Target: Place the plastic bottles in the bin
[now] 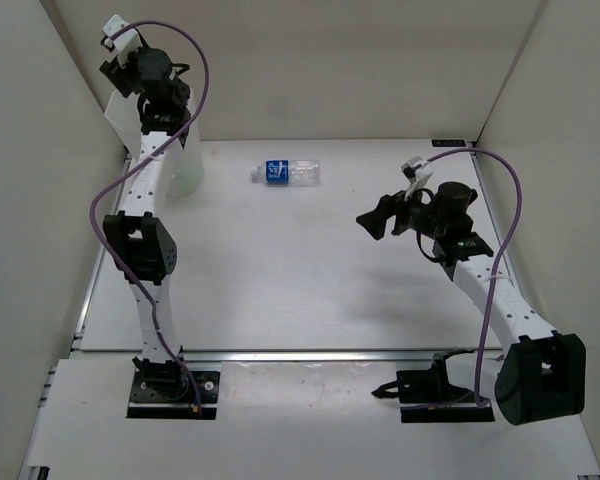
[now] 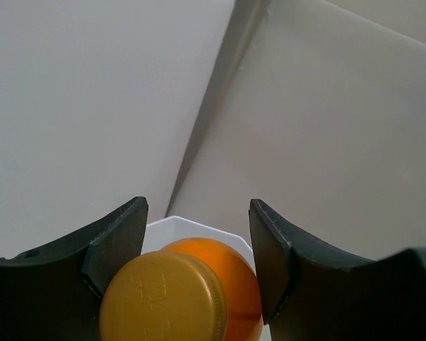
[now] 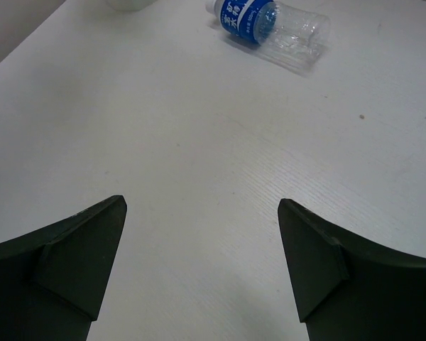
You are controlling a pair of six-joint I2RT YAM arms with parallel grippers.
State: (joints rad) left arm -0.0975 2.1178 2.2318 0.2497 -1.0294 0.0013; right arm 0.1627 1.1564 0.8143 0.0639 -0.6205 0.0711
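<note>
left gripper (image 2: 197,213) clamps orange-filled bottle (image 2: 224,273) over the bin (image 2: 165,229) | right gripper (image 3: 201,206) wide, empty | blue-label bottle (image 1: 286,172) lies on table (image 1: 310,280), unpicked | bin contents hidden

Light is bright, even and diffuse, falling from overhead. On the table (image 1: 330,280) my arms cast only soft, pale shadows; the metal strip (image 1: 310,355) at its near edge carries a thin line of glare. From my left wrist, the orange bottle (image 2: 231,277) sits too close: its cap reads soft and the lettering smeared. My left gripper (image 2: 197,209) shows dark, nearly featureless fingers (image 2: 113,245). From my right wrist, the table grain is sharp. The bottle with the blue label (image 3: 252,21) is legible, with a faint shadow beneath it. My right gripper (image 3: 202,206) is dark and slightly blurred.
</note>
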